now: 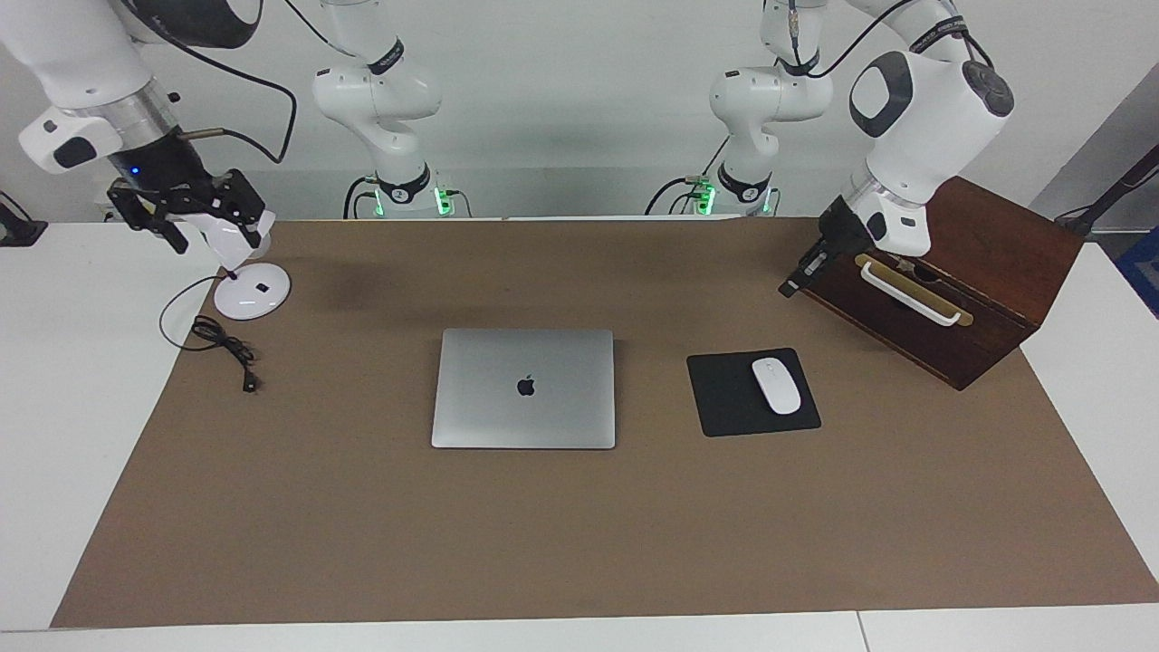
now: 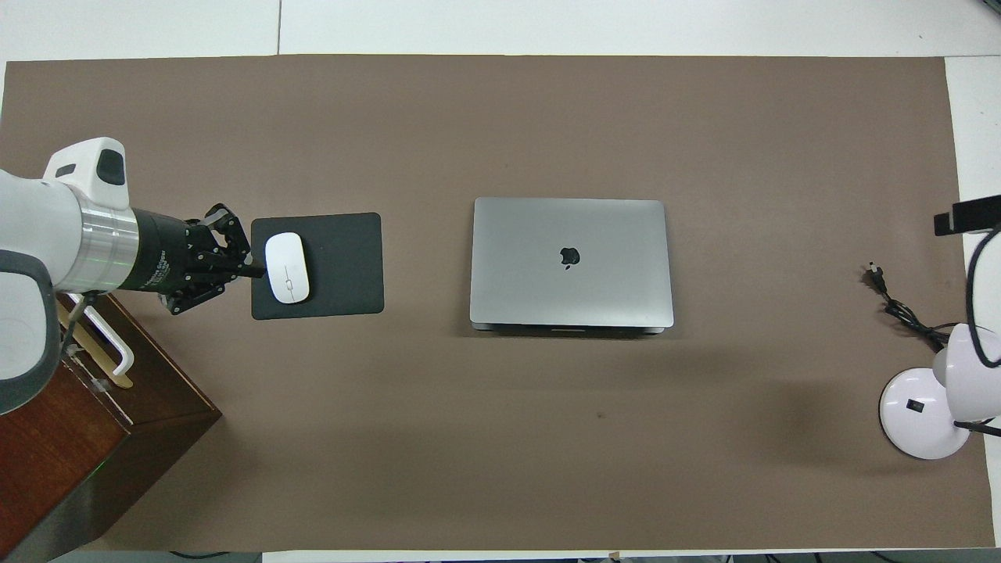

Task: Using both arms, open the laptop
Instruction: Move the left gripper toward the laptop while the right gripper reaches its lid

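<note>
The laptop (image 1: 523,388) lies shut and flat at the middle of the brown mat, with the apple logo on its lid facing up; it also shows in the overhead view (image 2: 569,262). My left gripper (image 1: 791,284) hangs in the air beside the wooden box, over the mat's strip between the box and the mouse pad, and its fingers look shut and empty (image 2: 252,270). My right gripper (image 1: 167,222) is raised over the desk lamp at the right arm's end of the table, and its fingers are outside the overhead view (image 2: 966,216). Both grippers are well away from the laptop.
A black mouse pad (image 1: 724,398) with a white mouse (image 1: 776,385) lies beside the laptop toward the left arm's end. A dark wooden box (image 1: 978,299) with a white handle stands there too. A white desk lamp (image 1: 252,292) and its black cable (image 1: 225,344) sit at the right arm's end.
</note>
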Action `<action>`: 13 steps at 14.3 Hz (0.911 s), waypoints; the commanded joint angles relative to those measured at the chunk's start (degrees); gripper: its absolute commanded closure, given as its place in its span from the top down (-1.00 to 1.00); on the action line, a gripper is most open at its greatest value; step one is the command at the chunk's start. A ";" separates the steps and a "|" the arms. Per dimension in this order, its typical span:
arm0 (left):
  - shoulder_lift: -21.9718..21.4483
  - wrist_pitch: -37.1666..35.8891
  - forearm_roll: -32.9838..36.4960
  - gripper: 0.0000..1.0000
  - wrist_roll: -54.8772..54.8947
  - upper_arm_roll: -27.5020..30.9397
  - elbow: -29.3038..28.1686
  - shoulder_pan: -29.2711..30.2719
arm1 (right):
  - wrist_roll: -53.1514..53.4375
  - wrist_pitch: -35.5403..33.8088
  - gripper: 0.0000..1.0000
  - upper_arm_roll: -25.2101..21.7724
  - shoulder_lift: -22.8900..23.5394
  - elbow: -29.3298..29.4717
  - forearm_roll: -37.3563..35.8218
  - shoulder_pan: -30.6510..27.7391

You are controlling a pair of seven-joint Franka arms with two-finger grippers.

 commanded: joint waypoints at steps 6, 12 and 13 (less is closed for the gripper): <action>-2.43 28.62 -19.70 -1.00 -16.00 0.51 -17.84 -7.55 | 21.24 27.35 1.00 -1.86 2.48 -14.01 12.34 9.23; -0.68 31.36 -41.65 -1.00 -20.22 0.60 -22.24 -7.99 | 39.68 43.66 1.00 -1.86 -1.56 -25.23 22.38 19.06; -0.16 32.68 -45.25 -1.00 -20.22 0.51 -22.95 -8.34 | 42.85 47.19 1.00 -1.86 -2.35 -27.27 22.47 20.65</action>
